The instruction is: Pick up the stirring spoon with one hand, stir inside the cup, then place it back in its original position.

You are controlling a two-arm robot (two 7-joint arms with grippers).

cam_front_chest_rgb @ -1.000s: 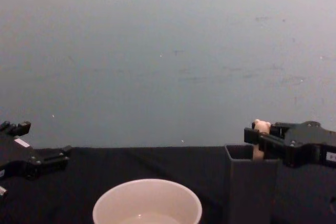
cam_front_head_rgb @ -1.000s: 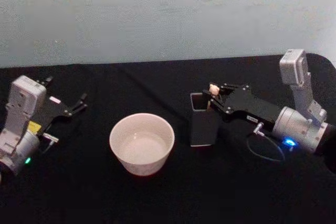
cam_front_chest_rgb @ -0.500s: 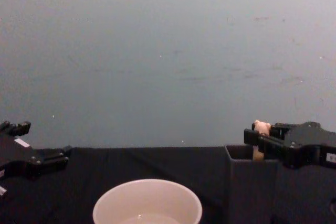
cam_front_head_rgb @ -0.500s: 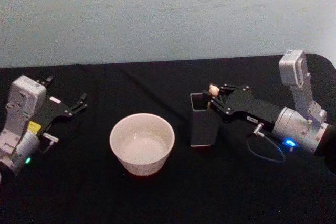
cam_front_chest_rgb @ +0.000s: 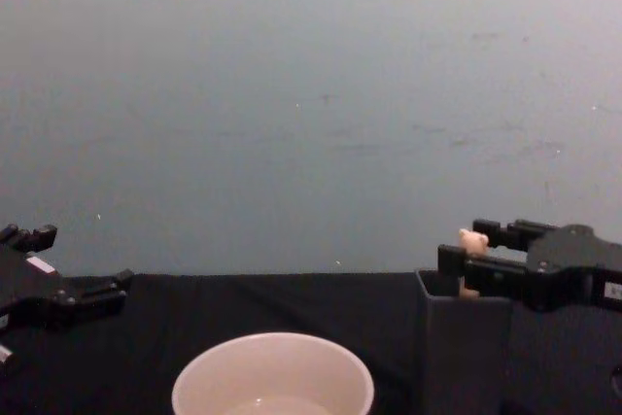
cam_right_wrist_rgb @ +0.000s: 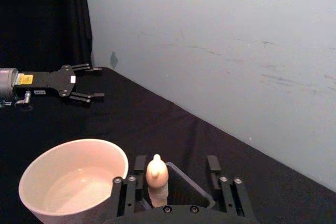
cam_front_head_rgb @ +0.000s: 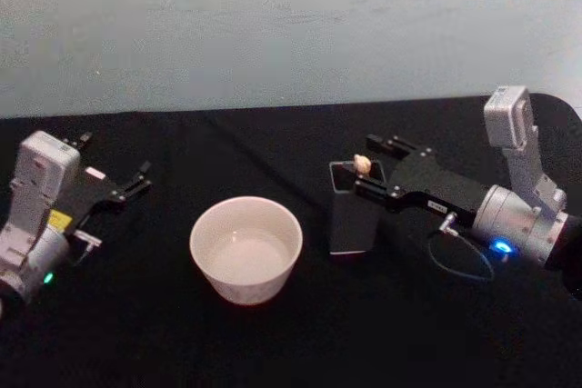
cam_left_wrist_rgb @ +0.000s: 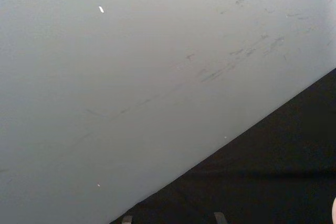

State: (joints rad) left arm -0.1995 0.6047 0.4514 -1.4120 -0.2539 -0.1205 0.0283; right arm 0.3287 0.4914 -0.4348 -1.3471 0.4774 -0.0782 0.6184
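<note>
Right gripper (cam_front_head_rgb: 370, 167) reaching in from the right of the black table (cam_front_head_rgb: 273, 343), level with the top of the dark grey holder (cam_front_head_rgb: 350, 217), its 2 fingers standing wide apart, 1 on each side of the stirring spoon (cam_front_head_rgb: 362, 164). Spoon standing upright in the holder, pale bear-head top poking above the rim, nothing clamped on it.

From the head view: cream cup (cam_front_head_rgb: 245, 248) just left of the holder, near but apart, a little pale liquid in its bottom. Left gripper (cam_front_head_rgb: 135, 181) parked far left above the table, well apart from the cup, fingers open.

From the right wrist view, seen more plainly: bear head (cam_right_wrist_rgb: 156, 174) close beside 1 finger, with a wide gap to the other; whether that near finger touches it cannot be told. Also there: holder rim (cam_right_wrist_rgb: 191, 186) just behind the spoon, cup (cam_right_wrist_rgb: 73, 179) beside it, and the left gripper (cam_right_wrist_rgb: 94, 82) far off, spread.

From the chest view, side-on: spoon top (cam_front_chest_rgb: 473, 243) rising above the holder (cam_front_chest_rgb: 465, 357), tucked between the fingers of the right gripper (cam_front_chest_rgb: 466, 258); cup rim (cam_front_chest_rgb: 272, 376) low in front.

Left wrist view giving wall and a strip of black cloth.
</note>
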